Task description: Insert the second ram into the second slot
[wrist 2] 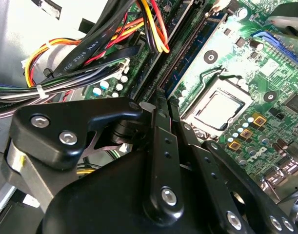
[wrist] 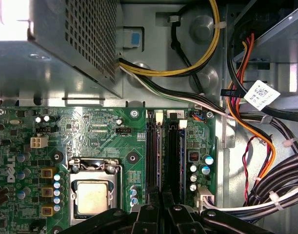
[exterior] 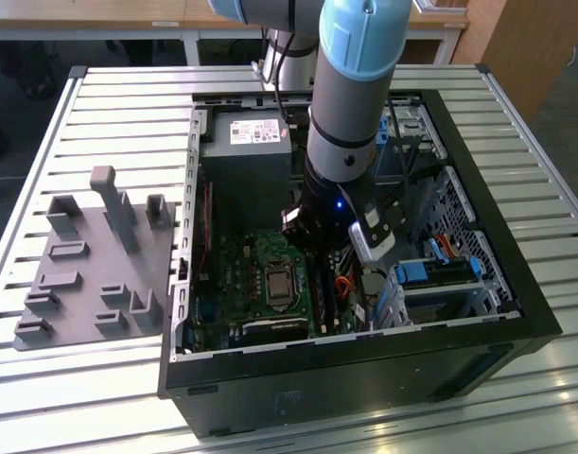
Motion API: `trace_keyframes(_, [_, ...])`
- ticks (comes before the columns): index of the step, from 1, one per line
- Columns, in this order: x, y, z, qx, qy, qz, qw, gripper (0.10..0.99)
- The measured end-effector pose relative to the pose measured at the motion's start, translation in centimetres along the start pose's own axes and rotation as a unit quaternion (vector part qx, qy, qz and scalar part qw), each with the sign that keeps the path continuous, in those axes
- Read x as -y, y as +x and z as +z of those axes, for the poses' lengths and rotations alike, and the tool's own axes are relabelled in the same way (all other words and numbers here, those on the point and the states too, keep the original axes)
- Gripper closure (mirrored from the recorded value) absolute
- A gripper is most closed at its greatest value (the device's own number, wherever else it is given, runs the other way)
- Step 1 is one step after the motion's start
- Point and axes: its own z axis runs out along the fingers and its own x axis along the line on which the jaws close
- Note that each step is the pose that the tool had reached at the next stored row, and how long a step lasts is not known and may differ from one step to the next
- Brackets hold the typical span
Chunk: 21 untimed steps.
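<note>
Exterior view first: the arm (exterior: 350,104) comes straight down into the open case (exterior: 364,369), which lies flat, open side up, on a slatted table (exterior: 109,104). The wrist is low over the board (exterior: 241,274), just to the exterior view's right of the socket (exterior: 277,282). A grey tray (exterior: 90,255) of holders sits on the table at the exterior view's left, apart from the case. Blue clips (exterior: 430,272) show in the drive bay at the exterior view's right.

In the first wrist view the claw (wrist: 161,207) hangs over the slots (wrist: 172,156), which run beside the socket. The ram (wrist: 160,156) — a thin bluish stick seen edge-on — lies along the slot line between two black slots. It leads straight into the slim gap between the fingers (wrist: 148,219). The claw is narrow, drawn in on the end of the ram nearest it. How deep the stick sits in its slot I cannot tell from here.

The second wrist view shows the ram's blue face standing beside a black ribbed slot, its near end going under the fingertips. A bundle of cables (wrist 2: 90,48) — red, yellow and black — crosses close beside the claw; whether it touches I cannot tell. A perforated grey power box (wrist: 56,44) stands past the board's far edge, with more cables looping from it.
</note>
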Motion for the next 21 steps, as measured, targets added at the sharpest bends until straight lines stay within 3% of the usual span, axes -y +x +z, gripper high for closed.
trace_keyframes(10, [0.00,0.03,0.08,-0.0001,-0.0004,-0.003,1.0000,0.949])
trace_keyframes(21, [0.05,0.04,-0.11,-0.0001,-0.0150,-0.004,0.9999,0.949])
